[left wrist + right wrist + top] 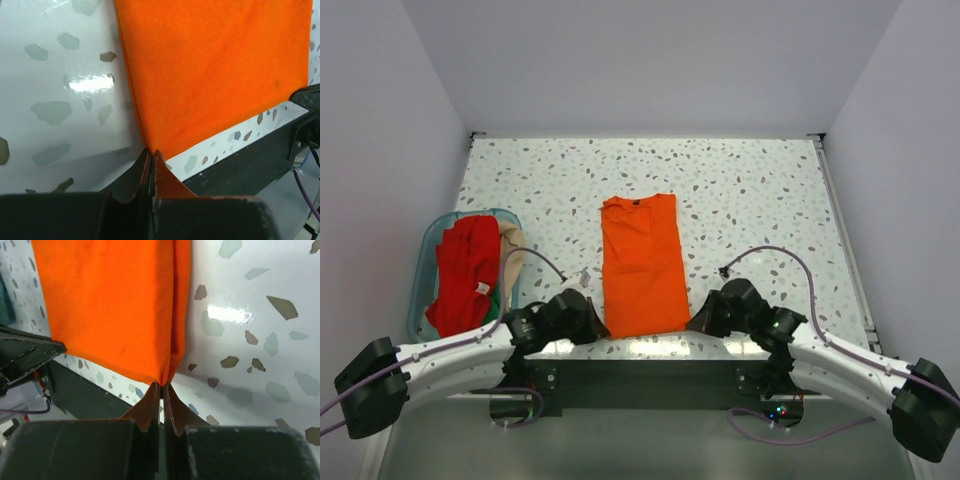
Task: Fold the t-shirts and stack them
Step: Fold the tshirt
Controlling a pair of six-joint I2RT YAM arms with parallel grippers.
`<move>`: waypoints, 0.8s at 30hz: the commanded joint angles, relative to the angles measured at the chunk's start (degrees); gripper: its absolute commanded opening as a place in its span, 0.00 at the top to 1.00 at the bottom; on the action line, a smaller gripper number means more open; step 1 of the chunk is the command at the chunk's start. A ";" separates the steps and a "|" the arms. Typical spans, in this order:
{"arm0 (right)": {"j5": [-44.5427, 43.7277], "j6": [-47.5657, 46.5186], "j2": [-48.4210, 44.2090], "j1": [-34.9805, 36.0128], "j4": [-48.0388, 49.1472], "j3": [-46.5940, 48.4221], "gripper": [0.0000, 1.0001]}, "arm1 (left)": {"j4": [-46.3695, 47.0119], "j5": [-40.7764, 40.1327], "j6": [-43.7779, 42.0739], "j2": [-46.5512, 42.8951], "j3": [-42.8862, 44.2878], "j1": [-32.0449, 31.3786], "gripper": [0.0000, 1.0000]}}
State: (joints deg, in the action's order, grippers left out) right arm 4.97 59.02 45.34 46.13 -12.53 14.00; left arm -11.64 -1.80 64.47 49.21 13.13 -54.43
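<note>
A bright orange t-shirt (640, 262) lies folded lengthwise into a long strip on the speckled table (760, 200), its collar at the far end. My left gripper (595, 322) is shut on its near left corner (152, 145). My right gripper (698, 320) is shut on its near right corner (162, 377), where the folded layers bunch. A red t-shirt (466, 272) lies in the teal tub (432, 245) at the left, with a beige t-shirt (514, 250) beside it and a bit of green cloth (496, 300) under it.
The tub stands at the table's left edge, close to my left arm. The table's dark front edge (250, 160) runs just behind both grippers. White walls enclose the table on three sides.
</note>
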 commanded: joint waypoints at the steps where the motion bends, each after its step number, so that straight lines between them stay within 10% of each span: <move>1: 2.93 -2.24 -3.50 0.28 -5.65 0.15 1.00 | -4.52 -1.62 2.50 -2.45 3.83 -2.69 1.00; 10: -1.09 -9.09 -10.63 0.45 -20.07 12.09 1.00 | -13.85 -5.84 1.28 -5.71 15.52 -4.01 1.00; 24: -10.95 -17.62 13.44 -0.86 -21.13 35.82 1.00 | -9.12 -0.58 -9.08 8.17 28.44 9.16 1.00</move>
State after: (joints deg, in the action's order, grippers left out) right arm -2.13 44.84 55.86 46.09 -33.80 43.53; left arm -24.82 -6.17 60.42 54.59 38.04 -49.34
